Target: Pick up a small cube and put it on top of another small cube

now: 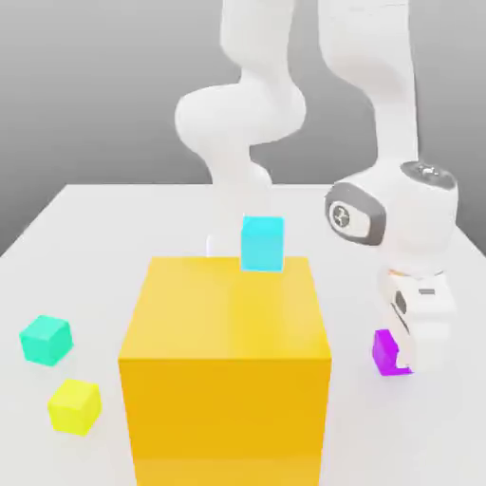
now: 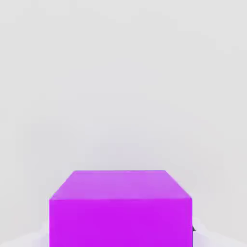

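Observation:
The small purple cube (image 1: 384, 351) rests on the white table at the exterior view's right, beside the big block. My gripper (image 1: 408, 361) stands straight down over it, low at the table, with its fingers shut on the cube's sides. In the hand view the purple cube (image 2: 120, 207) sits very close, with its top face and one side showing. A small cyan cube (image 1: 262, 243) stands on top of the big block. A small teal cube (image 1: 46, 339) and a small yellow cube (image 1: 75, 405) lie at the exterior view's left.
A big orange-yellow block (image 1: 226, 370) stands in the middle of the white table (image 1: 95, 228), much taller than the small cubes and just to the left of my gripper. The arm's white links rise behind it.

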Available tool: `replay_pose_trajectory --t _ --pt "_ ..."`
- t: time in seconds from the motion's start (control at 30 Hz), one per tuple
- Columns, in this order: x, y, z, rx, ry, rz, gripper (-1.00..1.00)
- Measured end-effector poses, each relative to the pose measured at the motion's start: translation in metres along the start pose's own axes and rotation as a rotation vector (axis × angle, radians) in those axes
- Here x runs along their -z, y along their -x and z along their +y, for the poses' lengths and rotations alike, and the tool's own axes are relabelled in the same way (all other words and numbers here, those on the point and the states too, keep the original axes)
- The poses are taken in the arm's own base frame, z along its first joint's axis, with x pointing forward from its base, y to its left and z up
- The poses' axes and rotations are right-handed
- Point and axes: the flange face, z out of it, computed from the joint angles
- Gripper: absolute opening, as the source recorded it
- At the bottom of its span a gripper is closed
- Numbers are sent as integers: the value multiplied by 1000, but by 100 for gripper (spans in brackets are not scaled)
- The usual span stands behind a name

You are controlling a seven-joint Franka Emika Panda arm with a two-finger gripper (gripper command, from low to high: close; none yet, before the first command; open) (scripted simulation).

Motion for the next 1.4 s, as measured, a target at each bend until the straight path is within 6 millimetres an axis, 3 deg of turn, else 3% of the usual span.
replay_pose_trajectory --t 0.1,0.3,0.4,0.43,0.53,0.57,0.6,0.77,0.97,1.1,1.17,1.2,1.23,1.27,1.4 --pt "19 -7 8 -25 -3 -10 -100" --pt "27 -54 57 -156 -17 -68 -100" --pt "32 -74 92 -233 -21 -95 -100" --pt "32 -73 92 -233 -22 -95 -100" --pt "45 -83 163 -367 -24 -119 -100" --pt "44 -83 163 -367 -25 -120 -100" --pt "51 -84 194 -420 -25 -127 -100" --pt "83 -71 299 -598 -17 -147 -100" --pt "118 27 412 -807 -7 -136 -100" --pt "126 121 456 -930 -6 -117 -100" --pt "121 177 464 -983 -9 -101 -100" --pt "116 195 461 -995 -10 -93 -100" --pt "112 210 457 -1002 -12 -86 -100" --pt "112 210 457 -1002 -13 -86 -100" --pt "91 256 424 -1004 -14 -49 -100"
